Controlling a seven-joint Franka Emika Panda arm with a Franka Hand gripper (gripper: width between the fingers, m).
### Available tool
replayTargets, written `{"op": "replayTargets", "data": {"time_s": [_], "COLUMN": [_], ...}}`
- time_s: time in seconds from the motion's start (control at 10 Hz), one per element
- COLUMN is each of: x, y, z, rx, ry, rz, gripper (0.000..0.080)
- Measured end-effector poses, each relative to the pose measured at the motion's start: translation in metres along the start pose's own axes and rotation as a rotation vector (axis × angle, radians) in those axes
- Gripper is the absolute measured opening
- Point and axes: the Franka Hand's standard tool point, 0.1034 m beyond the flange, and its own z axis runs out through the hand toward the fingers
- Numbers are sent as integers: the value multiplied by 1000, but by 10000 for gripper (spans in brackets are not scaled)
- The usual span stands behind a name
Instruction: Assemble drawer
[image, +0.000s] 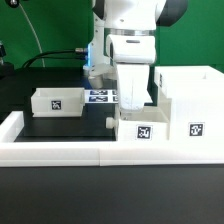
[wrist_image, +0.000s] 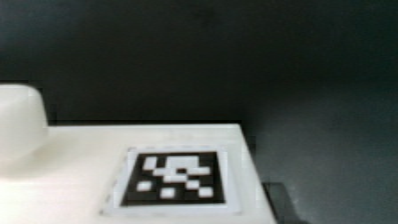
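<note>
In the exterior view my gripper (image: 131, 104) hangs straight down over the rear of a small white tray (image: 141, 127) with a square tag on its near face. That tray sits against the tall white cabinet shell (image: 186, 100) on the exterior view's right. A second tagged tray (image: 55, 101) stands apart on the exterior view's left. The wrist view shows a flat white tagged surface (wrist_image: 178, 180) close below, with one dark finger (wrist_image: 281, 206) just past its edge. The other finger is hidden, and I cannot tell whether the jaws are closed on the tray.
The marker board (image: 100, 97) lies on the black table behind the trays. A long low white border wall (image: 70, 152) runs along the front and round the left side. A rounded white shape (wrist_image: 16, 125) shows in the wrist view.
</note>
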Motion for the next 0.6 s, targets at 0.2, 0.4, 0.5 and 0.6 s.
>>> {"op": "replayTargets", "data": {"time_s": [0.2,0.4,0.5,0.6], "x": [-1,-1,-1,1], "y": [0,0,0,0], "z": [0,0,0,0], "rx": [0,0,0,1], "ry": [0,0,0,0], "rz": [5,5,6,14], "gripper": [44,44,44,44]}}
